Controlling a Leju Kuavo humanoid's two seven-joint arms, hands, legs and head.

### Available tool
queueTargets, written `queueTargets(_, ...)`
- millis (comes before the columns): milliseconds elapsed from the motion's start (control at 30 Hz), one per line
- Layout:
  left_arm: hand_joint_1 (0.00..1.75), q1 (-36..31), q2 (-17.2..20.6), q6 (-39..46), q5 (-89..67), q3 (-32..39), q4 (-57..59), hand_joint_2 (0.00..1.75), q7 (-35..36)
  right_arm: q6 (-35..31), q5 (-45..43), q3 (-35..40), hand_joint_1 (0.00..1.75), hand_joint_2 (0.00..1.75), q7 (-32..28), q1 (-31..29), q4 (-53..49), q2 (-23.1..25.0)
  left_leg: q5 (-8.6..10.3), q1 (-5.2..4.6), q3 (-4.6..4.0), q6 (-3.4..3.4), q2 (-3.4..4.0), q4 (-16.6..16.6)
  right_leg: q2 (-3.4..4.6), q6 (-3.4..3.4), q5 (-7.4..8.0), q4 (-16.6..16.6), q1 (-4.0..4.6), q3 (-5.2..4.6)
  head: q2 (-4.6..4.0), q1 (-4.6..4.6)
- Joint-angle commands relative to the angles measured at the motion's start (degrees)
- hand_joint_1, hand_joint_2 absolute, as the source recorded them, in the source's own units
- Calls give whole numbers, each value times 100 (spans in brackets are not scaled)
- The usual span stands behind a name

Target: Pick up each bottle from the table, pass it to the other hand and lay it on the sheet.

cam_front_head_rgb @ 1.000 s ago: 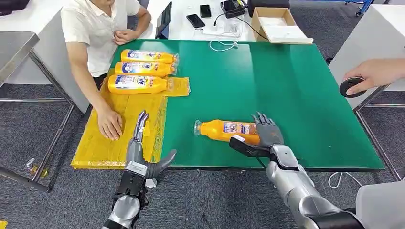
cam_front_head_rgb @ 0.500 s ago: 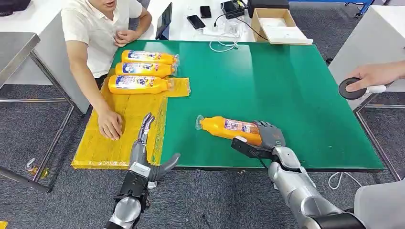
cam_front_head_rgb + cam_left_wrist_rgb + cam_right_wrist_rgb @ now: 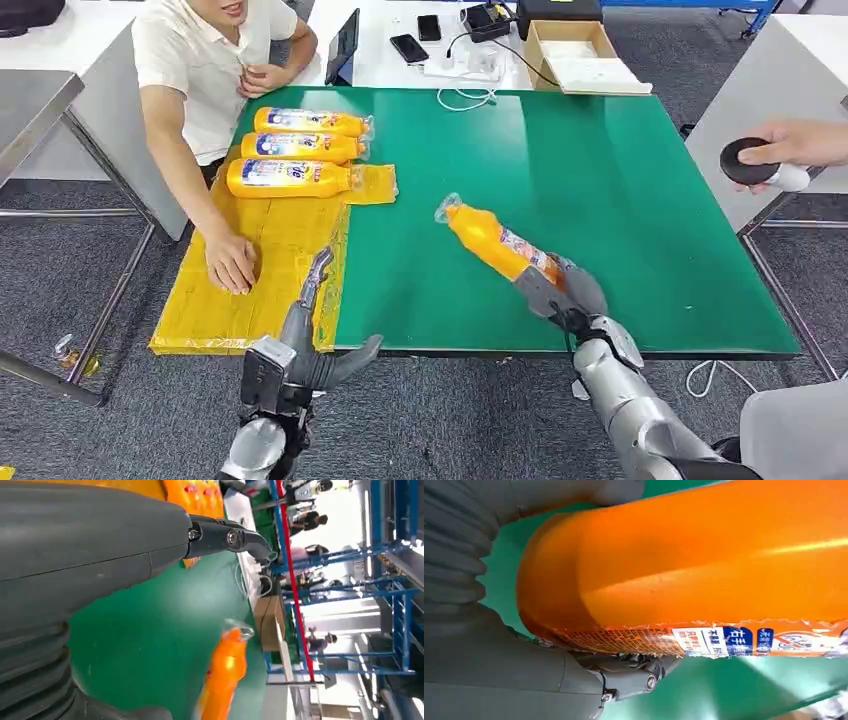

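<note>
My right hand (image 3: 562,290) grips the base of an orange bottle (image 3: 492,241) and holds it tilted above the green table (image 3: 620,180), its capped end pointing up and away. In the right wrist view the orange bottle (image 3: 704,565) lies against my palm with my fingers (image 3: 634,672) wrapped under it. My left hand (image 3: 310,325) hovers open at the table's near edge, beside the yellow sheet (image 3: 270,260), fingers spread. In the left wrist view the bottle (image 3: 222,675) shows beyond my fingers (image 3: 225,537). Three more orange bottles (image 3: 290,177) lie side by side at the sheet's far end.
A seated person rests a hand (image 3: 231,262) on the yellow sheet close to my left hand. Another person's hand (image 3: 790,150) holds a dark round object at the right. A cardboard box (image 3: 575,50), phones and cables lie on the white table behind.
My right hand closed around the bottle and lifted it off the table, swinging its capped end up and to the right. My left hand drew slightly lower and nearer.
</note>
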Motion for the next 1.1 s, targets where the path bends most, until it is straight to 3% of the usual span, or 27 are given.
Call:
queueTargets(33, 0, 140, 147, -97, 406, 208, -155, 175, 93, -84, -457, -660, 175, 175, -638, 433, 48, 359, 3, 8, 5, -12, 4, -13, -4, -18, 3, -13, 10, 6, 0, 0)
queueTargets(100, 0, 143, 109, -183, 608, 239, -130, 175, 164, -249, -516, -591, 175, 175, -950, 402, -91, 447, 2, 6, 0, -7, 6, -11, 0, -10, 6, -10, 7, 47, 0, 0)
queueTargets(200, 0, 143, 79, -224, 719, 254, -88, 175, 214, -263, -561, -566, 175, 175, -1005, 397, -164, 488, 0, 4, 3, -11, 22, -11, 10, -14, 5, -5, 5, 48, 0, 0)
queueTargets(333, 0, 166, -31, -644, 1754, 370, 133, 175, 727, -260, -830, -102, 175, 175, -1574, 573, -823, 792, 2, 5, -13, -7, 24, -5, 13, -9, 7, -1, 6, 34, 0, 0)
queueTargets(867, 0, -48, 167, -914, 2104, -132, 155, 175, 776, -262, -1683, 2040, 175, 175, -1719, 1271, -2259, 1257, 3, 5, -86, -6, 16, -2, 12, -9, 2, 9, 4, -31, 0, 0)
queueTargets(1100, 0, -124, 157, -922, 1997, -249, -27, 175, 488, -129, -2100, 2587, 175, 175, -1866, 1345, -2189, 1339, 0, 6, -85, -9, 14, -3, 7, -13, -2, 8, 5, -33, 0, 0)
